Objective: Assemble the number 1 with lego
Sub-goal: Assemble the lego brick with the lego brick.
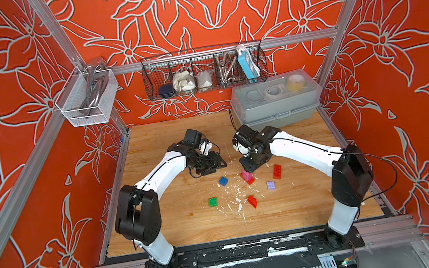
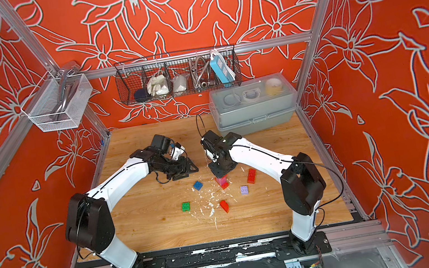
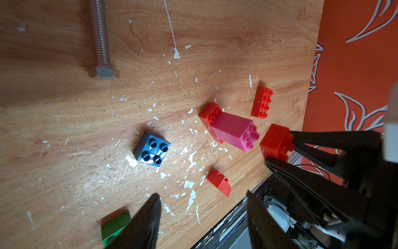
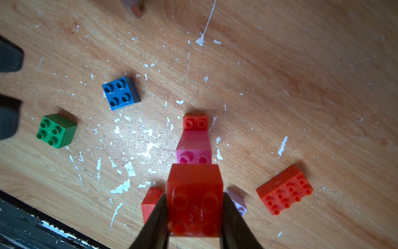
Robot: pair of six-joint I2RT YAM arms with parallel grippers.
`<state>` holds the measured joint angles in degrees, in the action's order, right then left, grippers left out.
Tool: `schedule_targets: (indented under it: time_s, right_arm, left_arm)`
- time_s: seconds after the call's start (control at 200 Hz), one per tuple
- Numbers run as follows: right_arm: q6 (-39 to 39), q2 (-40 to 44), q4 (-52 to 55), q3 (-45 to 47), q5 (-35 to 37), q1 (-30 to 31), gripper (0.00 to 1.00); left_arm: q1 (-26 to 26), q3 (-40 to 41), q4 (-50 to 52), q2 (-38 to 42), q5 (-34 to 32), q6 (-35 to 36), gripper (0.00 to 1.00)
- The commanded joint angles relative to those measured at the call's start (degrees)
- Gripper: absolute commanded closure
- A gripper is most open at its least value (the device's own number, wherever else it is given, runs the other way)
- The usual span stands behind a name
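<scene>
Your stack stands in the middle of the table. The held brick in the right gripper is just above its top.

Left of the stack lies a square brick. Another brick lies further left, nearer you. Right of the stack lies a long brick, with a small brick before it. A wedge brick lies before the stack.

A box sits at the back right.

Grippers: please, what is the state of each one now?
Left gripper: open, holding nothing.
Right gripper: closed on a red brick.
</scene>
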<state>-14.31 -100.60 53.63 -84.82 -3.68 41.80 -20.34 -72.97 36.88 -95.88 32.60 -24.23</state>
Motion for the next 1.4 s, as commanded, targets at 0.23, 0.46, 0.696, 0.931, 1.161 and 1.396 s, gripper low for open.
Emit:
schedule_targets:
  time_s: [0.23,0.46,0.696,0.931,1.161,1.396]
  right_arm:
    - [1.8,-0.1,-0.1,2.3,-0.9,-0.7,0.7]
    - [2.7,-0.3,-0.4,2.9,-1.8,-1.1,0.7]
    - [3.3,-1.4,-0.8,3.0,-2.8,-1.1,0.7]
    - [3.7,-1.5,-1.0,3.7,-2.7,-1.1,0.7]
    - [3.6,-2.1,-0.6,4.5,-0.9,-1.0,0.7]
    - [3.4,-3.3,0.8,4.5,3.2,-0.3,0.7]
  left_arm:
    - [-0.3,-0.1,0.7,-0.6,-0.3,1.1,0.38]
    - [-0.4,-0.1,0.7,-0.6,-0.2,1.2,0.38]
    - [-0.4,-0.1,0.7,-0.5,-0.2,1.2,0.38]
    - [-0.4,-0.2,0.7,-0.4,-0.1,1.2,0.38]
    - [-0.4,-0.2,0.7,-0.4,0.0,1.3,0.38]
    - [-0.4,-0.2,0.7,-0.2,-0.1,1.3,0.38]
